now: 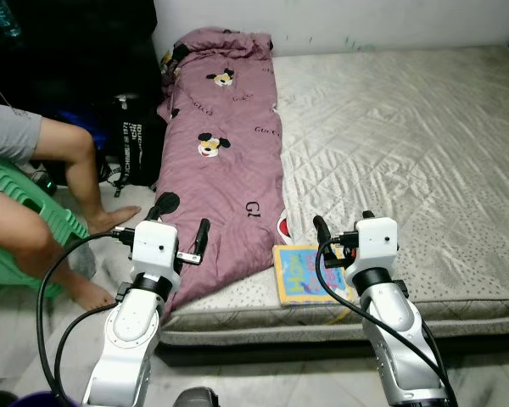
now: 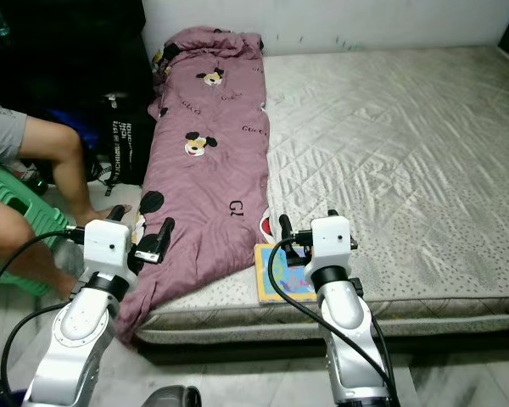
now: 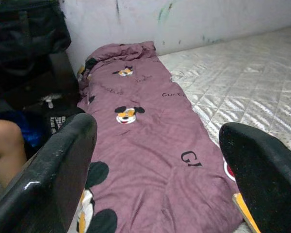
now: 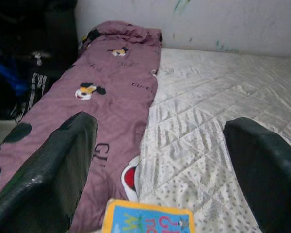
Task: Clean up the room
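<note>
A long purple blanket [image 1: 225, 170] printed with cartoon mice lies along the left side of a bare quilted mattress [image 1: 407, 144], its near end drooping over the front edge. A colourful children's book [image 1: 304, 273] lies flat at the mattress's front edge, just right of the blanket. My left gripper [image 1: 184, 222] hovers open over the blanket's near end, holding nothing. Behind and above the book my right gripper [image 1: 343, 227] is open and holds nothing. The right wrist view looks past the book [image 4: 148, 218] along the blanket [image 4: 102, 92].
A person sits on a green plastic chair [image 1: 34, 212] at the left, bare legs and feet [image 1: 110, 219] on the floor close to my left arm. A black bag [image 1: 140, 148] stands against the mattress's left side. A white wall runs behind the mattress.
</note>
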Robot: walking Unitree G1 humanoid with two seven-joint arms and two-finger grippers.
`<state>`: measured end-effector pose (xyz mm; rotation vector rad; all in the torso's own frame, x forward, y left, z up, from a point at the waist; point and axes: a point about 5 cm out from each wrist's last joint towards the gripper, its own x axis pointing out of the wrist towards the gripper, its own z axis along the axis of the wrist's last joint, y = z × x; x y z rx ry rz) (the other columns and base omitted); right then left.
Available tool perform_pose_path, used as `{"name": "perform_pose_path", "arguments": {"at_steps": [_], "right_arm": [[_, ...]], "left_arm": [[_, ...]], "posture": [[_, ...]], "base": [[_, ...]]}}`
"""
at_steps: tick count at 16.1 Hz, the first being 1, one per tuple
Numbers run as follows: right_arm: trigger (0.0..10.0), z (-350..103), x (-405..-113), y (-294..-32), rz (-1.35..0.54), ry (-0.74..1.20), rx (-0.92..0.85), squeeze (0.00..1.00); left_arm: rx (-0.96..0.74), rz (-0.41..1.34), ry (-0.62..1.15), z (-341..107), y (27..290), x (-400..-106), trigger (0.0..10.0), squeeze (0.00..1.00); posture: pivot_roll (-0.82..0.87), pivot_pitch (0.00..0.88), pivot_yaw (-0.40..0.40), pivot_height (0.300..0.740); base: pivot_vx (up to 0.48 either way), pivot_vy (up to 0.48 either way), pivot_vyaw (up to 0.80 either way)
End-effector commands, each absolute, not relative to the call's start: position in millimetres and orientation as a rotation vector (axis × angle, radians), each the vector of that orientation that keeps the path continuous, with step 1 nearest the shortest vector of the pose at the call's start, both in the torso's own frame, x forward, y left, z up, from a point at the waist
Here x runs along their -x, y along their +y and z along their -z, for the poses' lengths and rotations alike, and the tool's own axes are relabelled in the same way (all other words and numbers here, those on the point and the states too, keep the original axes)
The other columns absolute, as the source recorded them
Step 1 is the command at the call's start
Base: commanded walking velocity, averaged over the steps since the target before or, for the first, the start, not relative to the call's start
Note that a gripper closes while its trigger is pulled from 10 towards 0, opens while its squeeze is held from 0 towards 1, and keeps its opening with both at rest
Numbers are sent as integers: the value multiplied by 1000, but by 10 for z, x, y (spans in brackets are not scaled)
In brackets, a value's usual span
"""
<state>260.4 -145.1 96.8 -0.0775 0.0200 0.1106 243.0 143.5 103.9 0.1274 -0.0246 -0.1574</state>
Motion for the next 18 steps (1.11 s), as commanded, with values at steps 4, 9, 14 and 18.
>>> {"name": "perform_pose_path", "arguments": {"at_steps": [4, 9, 14, 18], "right_arm": [[10000, -930, -2593, -1476, -105, 40, 75, 0], [10000, -929, -2598, -1477, -105, 40, 74, 0], [10000, -940, -2672, -1495, -21, 0, 20, 0], [10000, -926, -2702, -1490, -49, 3, 31, 0]], "left_arm": [[-124, 178, -27, -1044, 1415, -2423, 10000, 0], [-137, 168, -19, -1030, 1403, -2435, 10000, 0], [-160, 205, -15, -980, 1347, -2555, 10000, 0], [-154, 176, -20, -976, 1351, -2633, 10000, 0]], "posture": [[13, 54, 36, 740], [13, 53, 36, 740], [1, 11, 121, 740], [0, 3, 105, 740]], "base": [[378, 0, 0], [76, 0, 0], [0, 0, 0], [0, 0, 0]]}}
